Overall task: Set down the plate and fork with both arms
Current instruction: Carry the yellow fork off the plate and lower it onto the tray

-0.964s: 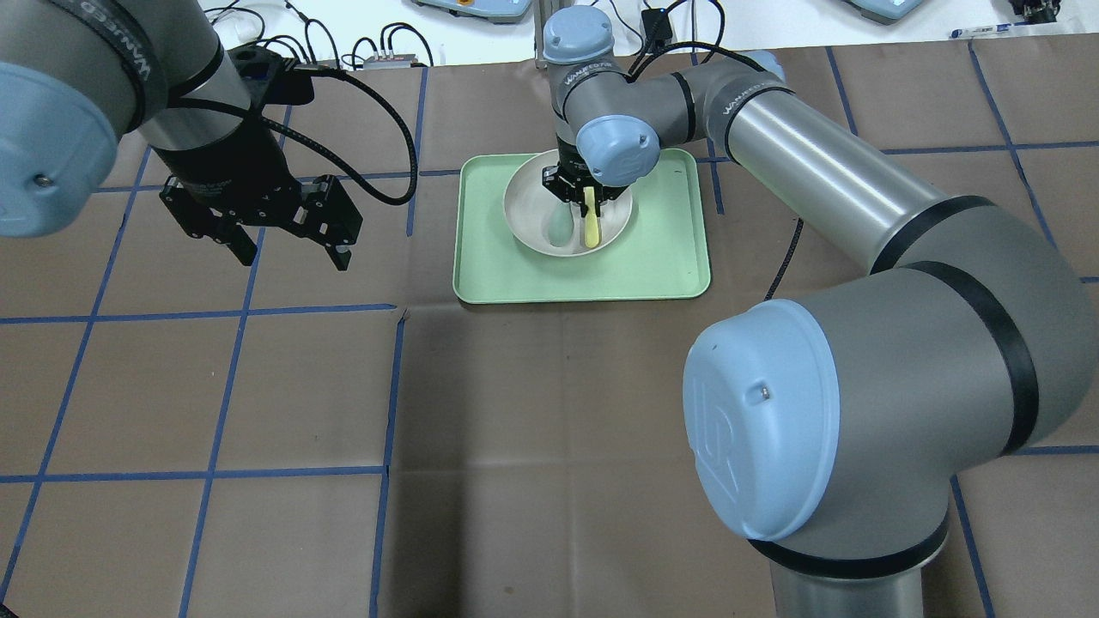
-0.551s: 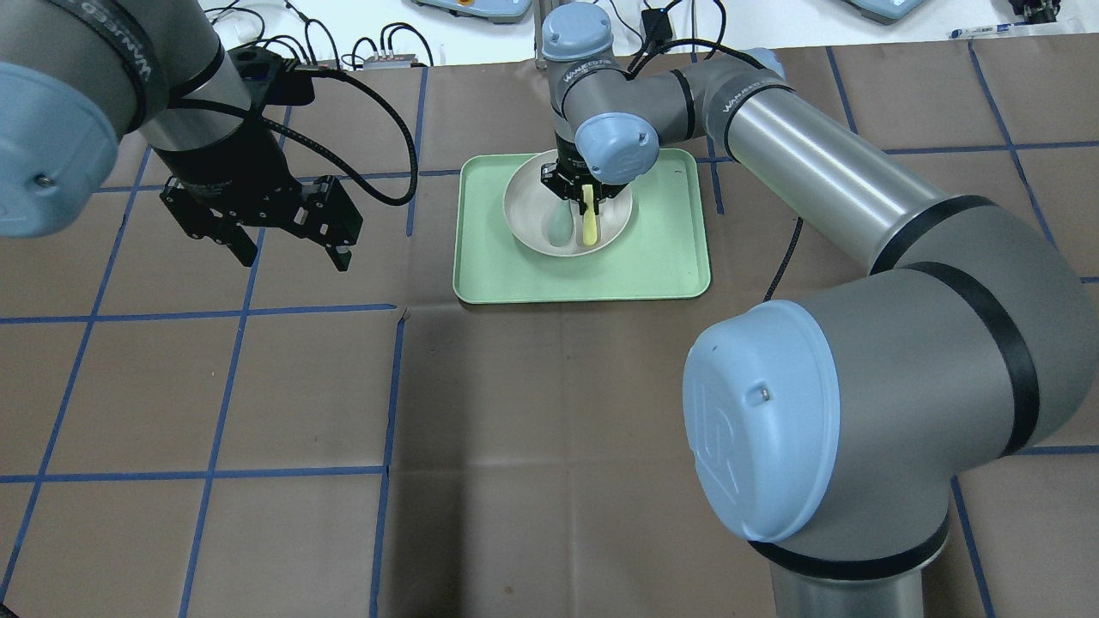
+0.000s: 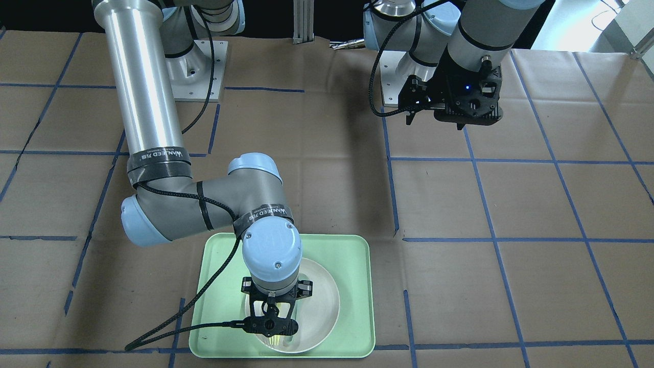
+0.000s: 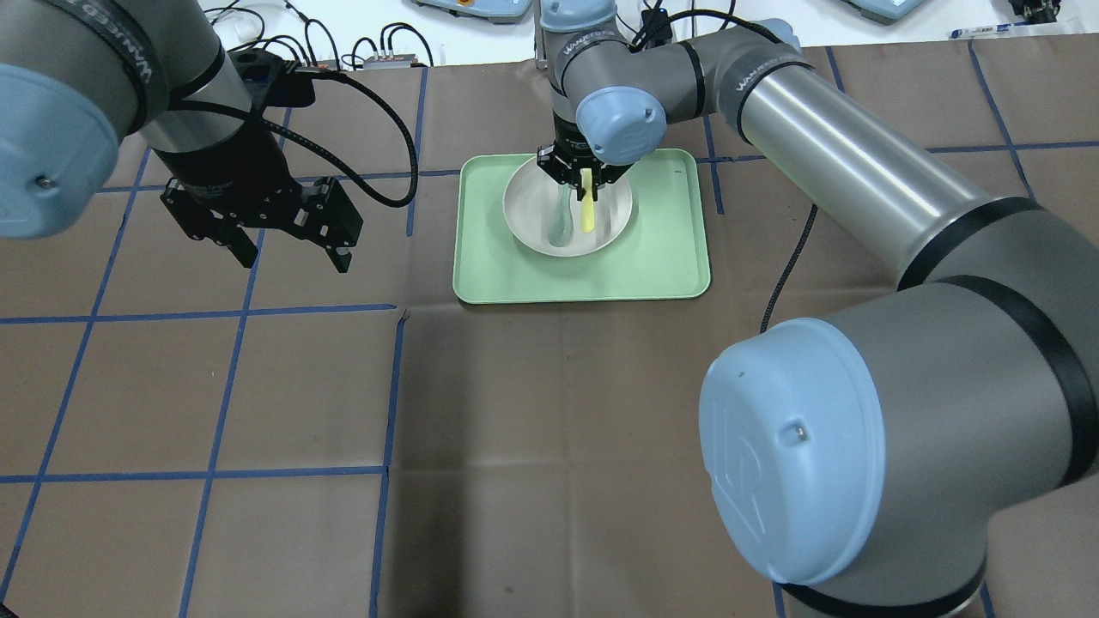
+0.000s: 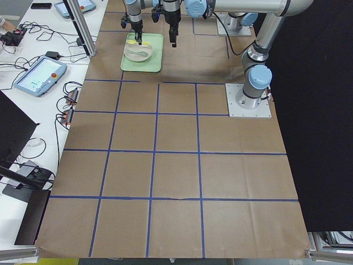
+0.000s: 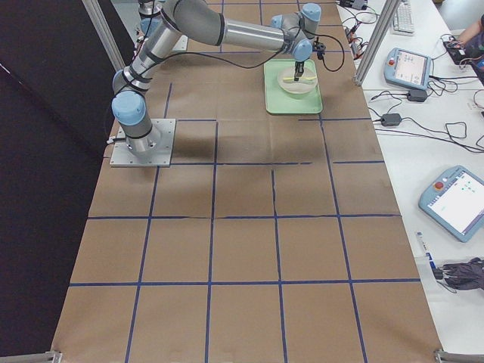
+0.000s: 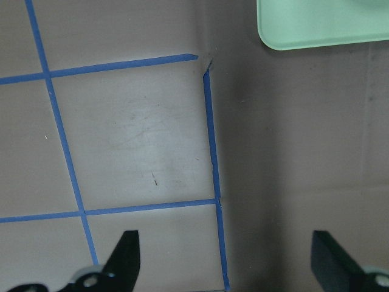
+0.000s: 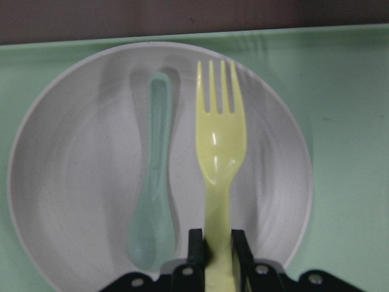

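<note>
Where the two black fingers (image 8: pixel 196 240) of the right gripper (image 8: pixel 217 242) meet, they pinch the handle of the one fork (image 8: pixel 220 140). It is slim, glossy pale-yellow plastic with four short tines pointing straight away from the fingertips. Just beside the fork, off the other finger, lies one grey-green spoon (image 8: pixel 155 182), smooth and matte, with its bowl end nearest the fingers. Both are over the single plate (image 8: pixel 73 170), which is round, speckled off-white and shallow with a raised rim. Whether the fork touches the plate cannot be told. Beyond the fingertips and around the plate runs one light-green tray (image 8: pixel 346 121), rectangular with rounded corners.

Behind the fingers, the silver right arm (image 4: pixel 841 163) wears a black band printed "WANLEED", and the left arm (image 4: pixel 172 77) carries the same word. The left gripper (image 4: pixel 292 257) hangs well apart from the tray with its fingers (image 7: pixel 124 255) spread wide and nothing between them. Below them is brown paper (image 4: pixel 515 429) gridded with blue tape.
</note>
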Robot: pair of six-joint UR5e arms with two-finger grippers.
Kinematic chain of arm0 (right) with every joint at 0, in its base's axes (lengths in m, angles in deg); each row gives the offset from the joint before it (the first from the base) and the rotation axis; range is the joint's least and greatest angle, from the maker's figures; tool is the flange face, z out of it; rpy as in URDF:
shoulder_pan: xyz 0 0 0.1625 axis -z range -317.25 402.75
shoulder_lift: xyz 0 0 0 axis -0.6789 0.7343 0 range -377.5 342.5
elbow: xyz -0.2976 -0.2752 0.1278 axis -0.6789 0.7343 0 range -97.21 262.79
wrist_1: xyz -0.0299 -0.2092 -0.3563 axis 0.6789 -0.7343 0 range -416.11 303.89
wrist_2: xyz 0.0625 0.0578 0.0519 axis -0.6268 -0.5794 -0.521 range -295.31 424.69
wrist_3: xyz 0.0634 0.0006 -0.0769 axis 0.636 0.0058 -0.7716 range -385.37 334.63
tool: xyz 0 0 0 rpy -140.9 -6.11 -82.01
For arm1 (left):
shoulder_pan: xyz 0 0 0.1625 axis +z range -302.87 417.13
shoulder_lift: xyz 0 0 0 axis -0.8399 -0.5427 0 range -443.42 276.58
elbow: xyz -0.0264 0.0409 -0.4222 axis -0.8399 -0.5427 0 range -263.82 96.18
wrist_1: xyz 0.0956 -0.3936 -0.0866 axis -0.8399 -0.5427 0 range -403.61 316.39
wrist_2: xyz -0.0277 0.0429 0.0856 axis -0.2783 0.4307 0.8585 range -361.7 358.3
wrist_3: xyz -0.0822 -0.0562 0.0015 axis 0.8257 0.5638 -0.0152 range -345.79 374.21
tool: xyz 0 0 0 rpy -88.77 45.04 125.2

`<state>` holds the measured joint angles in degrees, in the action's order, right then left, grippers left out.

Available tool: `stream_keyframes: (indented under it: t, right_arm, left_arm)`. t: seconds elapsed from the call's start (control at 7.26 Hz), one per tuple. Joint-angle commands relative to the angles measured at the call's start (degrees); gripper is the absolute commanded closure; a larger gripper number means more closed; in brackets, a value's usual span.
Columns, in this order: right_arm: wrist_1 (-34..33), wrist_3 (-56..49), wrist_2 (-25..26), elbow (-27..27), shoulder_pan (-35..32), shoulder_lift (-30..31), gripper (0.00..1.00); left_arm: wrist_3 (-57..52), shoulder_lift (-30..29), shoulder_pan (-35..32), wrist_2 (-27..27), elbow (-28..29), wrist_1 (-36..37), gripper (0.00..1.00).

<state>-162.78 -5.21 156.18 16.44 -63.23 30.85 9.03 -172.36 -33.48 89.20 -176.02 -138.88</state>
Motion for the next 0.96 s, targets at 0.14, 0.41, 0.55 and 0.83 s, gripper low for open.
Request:
stream_keyframes:
  t: [0.14, 0.41, 0.55, 0.83]
  right_arm:
    - [3.3, -3.6, 0.4, -3.8, 4.4, 3.2, 0.96]
    - [2.3, -5.1, 0.7, -6.2, 6.0, 4.0, 0.96]
    - [2.3, -6.0, 0.5, -6.6, 7.4, 4.0, 0.97]
    - [1.3, -6.6, 0.4, -6.7, 8.3, 3.1, 0.97]
  left_arm:
    - [0.0, 0.0, 0.0, 0.1, 0.0, 0.1, 0.0]
    - [0.0, -0.1, 0.0, 0.0, 0.0, 0.1, 0.0]
    - [0.0, -0.1, 0.0, 0.0, 0.0, 0.2, 0.0]
    - [0.0, -0.2, 0.0, 0.0, 0.0, 0.3, 0.0]
